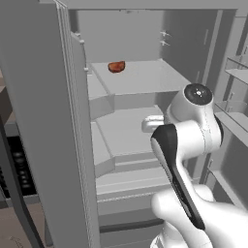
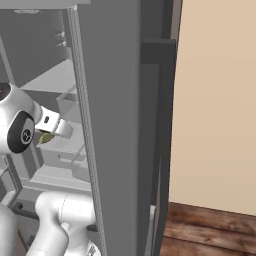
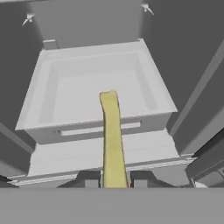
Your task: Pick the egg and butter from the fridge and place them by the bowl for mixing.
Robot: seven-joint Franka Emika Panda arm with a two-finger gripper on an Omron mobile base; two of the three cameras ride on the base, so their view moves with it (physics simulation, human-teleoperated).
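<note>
The fridge [image 1: 140, 80] stands open in front of me, its grey shelves and drawers showing. In the hand view, the butter [image 3: 112, 131], a yellow-green stick, reaches away from my gripper [image 3: 114, 180], which is shut on its near end. The stick hangs above an open grey drawer [image 3: 65, 94] in the fridge. From the right base view, the butter [image 2: 46, 138] peeks out at the gripper [image 2: 52, 134] inside the fridge, past the door edge. The egg and the bowl are out of view.
A red-orange lump [image 1: 116, 66] lies on the upper shelf. The open left door [image 1: 43, 126] and the right door with its racks [image 1: 235, 97] flank the arm. The right door's grey panel [image 2: 117, 125] stands close, with a beige wall [image 2: 215, 100] behind.
</note>
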